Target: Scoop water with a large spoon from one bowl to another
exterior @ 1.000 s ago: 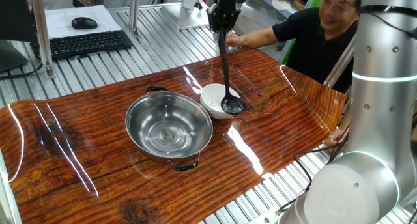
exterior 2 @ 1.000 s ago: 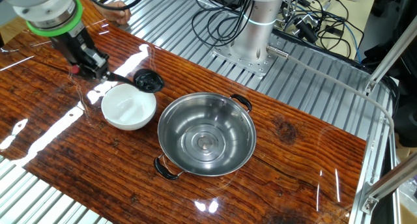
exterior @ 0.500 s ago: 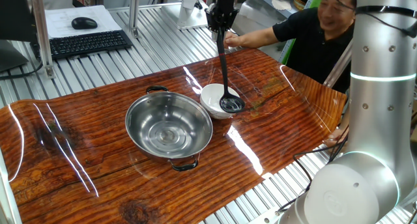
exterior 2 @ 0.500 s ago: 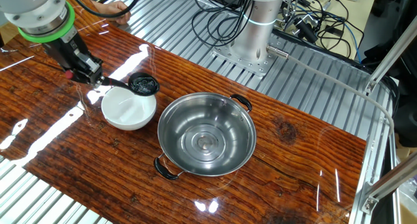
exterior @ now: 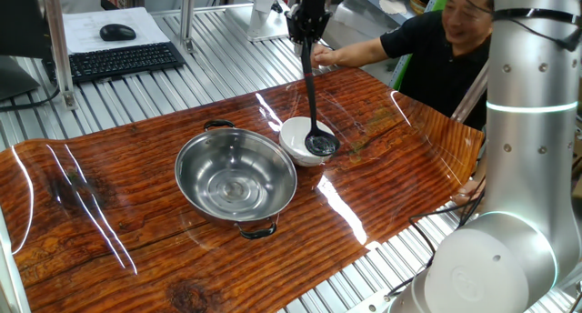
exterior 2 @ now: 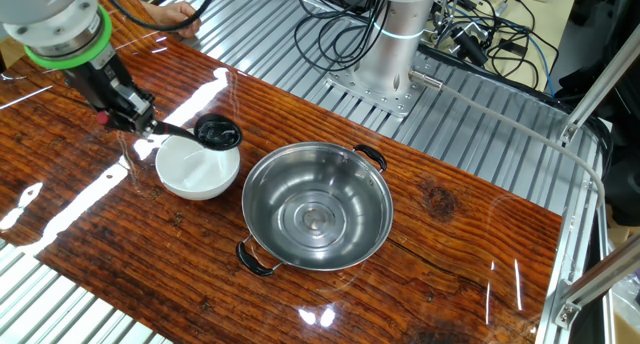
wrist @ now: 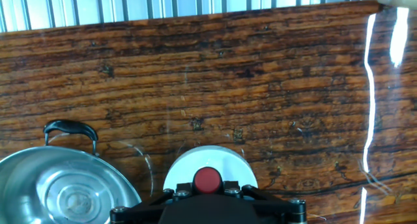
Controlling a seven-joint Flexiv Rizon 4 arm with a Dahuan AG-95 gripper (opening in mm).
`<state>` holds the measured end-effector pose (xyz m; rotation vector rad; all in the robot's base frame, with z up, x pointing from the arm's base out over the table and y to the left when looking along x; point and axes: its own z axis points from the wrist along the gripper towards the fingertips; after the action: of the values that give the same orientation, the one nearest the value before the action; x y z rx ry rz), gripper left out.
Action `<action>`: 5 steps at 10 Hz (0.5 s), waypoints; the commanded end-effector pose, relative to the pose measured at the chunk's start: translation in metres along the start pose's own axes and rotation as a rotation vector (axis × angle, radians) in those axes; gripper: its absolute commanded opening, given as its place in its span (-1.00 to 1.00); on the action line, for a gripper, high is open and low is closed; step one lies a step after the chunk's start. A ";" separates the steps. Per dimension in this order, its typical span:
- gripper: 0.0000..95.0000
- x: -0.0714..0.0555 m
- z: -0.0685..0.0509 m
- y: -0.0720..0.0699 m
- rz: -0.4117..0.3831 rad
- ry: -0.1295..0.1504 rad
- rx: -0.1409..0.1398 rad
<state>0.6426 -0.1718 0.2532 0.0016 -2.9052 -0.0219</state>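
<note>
The ladle (exterior: pixel 312 95) hangs almost upright from the gripper (exterior: pixel 306 26), which is clenched on the top of its thin black handle. Its round cup (exterior 2: pixel 217 133) is at the rim of the white bowl (exterior 2: pixel 195 169), on the side facing my base, and it overlaps this rim in both fixed views; I cannot tell if the cup touches the rim or is a little above it. Something shines inside the cup, but I cannot tell if it is water. The white bowl looks plain white inside, and any water in it is not visible. The steel bowl stands just beside the white bowl, apart from it, with one dark loop handle (exterior 2: pixel 369 157) on each of two opposite sides. Its inside shows only bright rings of reflection, so the level of water is not clear. Both bowls stand on the glossy wooden table (exterior: pixel 118 222). In the hand view the white bowl (wrist: pixel 207 161) lies directly under the hand and the steel bowl (wrist: pixel 65 188) is to the left. A person in a black shirt (exterior: pixel 435 49) is at the far edge of the table.
</note>
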 end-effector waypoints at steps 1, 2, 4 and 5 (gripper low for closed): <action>-1.00 -0.002 0.000 -0.001 -0.003 -0.003 0.002; -1.00 -0.004 0.001 -0.001 -0.004 -0.004 0.001; -1.00 -0.011 0.000 -0.001 -0.005 -0.023 0.002; -1.00 -0.013 0.000 0.000 -0.005 -0.035 0.003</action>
<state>0.6572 -0.1716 0.2514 0.0086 -2.9371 -0.0242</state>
